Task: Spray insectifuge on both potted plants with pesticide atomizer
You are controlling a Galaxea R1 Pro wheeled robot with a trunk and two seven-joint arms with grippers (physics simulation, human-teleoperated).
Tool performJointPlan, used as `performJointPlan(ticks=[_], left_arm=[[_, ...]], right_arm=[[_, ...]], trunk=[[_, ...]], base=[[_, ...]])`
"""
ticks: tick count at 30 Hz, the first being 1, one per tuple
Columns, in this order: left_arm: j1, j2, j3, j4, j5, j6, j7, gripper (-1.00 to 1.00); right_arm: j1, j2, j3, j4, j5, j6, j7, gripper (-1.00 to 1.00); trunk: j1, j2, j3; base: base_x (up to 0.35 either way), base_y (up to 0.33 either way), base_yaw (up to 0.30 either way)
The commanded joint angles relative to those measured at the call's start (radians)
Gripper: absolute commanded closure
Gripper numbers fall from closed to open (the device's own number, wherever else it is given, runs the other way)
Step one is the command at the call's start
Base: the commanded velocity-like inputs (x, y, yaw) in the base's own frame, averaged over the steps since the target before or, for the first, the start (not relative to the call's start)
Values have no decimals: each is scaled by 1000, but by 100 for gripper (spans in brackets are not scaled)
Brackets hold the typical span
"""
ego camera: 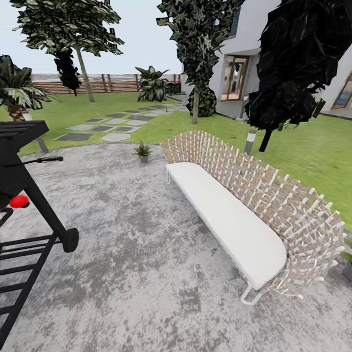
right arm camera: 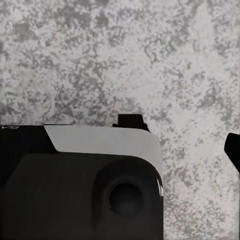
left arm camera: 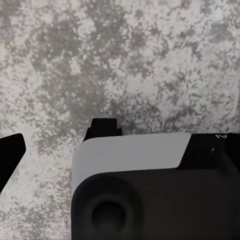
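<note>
One potted plant (ego camera: 143,150), a small green rosette in a grey pot, stands at the far edge of the round grey stone patio (ego camera: 127,234). A green leaf and a grey pot (ego camera: 348,266) peek in at the right edge behind the wicker bench. The pesticide atomizer is out of view. My left gripper (left arm camera: 57,145) hangs open over the mottled stone, with nothing between its black fingertips (left arm camera: 103,127). My right gripper (right arm camera: 182,137) is also open over bare stone, and one of its fingertips (right arm camera: 131,120) shows dark against the stone.
A black grill (ego camera: 22,195) with a red knob stands close at the left. A long wicker bench (ego camera: 254,205) with a white cushion runs along the right. Behind it are a grey bollard lamp (ego camera: 250,140), lawn, stepping stones, trees, a wooden fence and the house.
</note>
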Motion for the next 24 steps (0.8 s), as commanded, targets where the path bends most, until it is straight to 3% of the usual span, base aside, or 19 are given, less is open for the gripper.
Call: performJointPlan(ticks=[1,24], left_arm=[[-1,0,1,1,0,-3,-1,-100],[-1,0,1,1,0,-4,-2,-100]], right_arm=[[0,0,-1,-1,0,-3,0,-100],[0,-5,-3,-4,-6,-3,0,-100]], trunk=[[1,0,-1],[1,0,-13]], base=[[327,0,278],[327,0,278]])
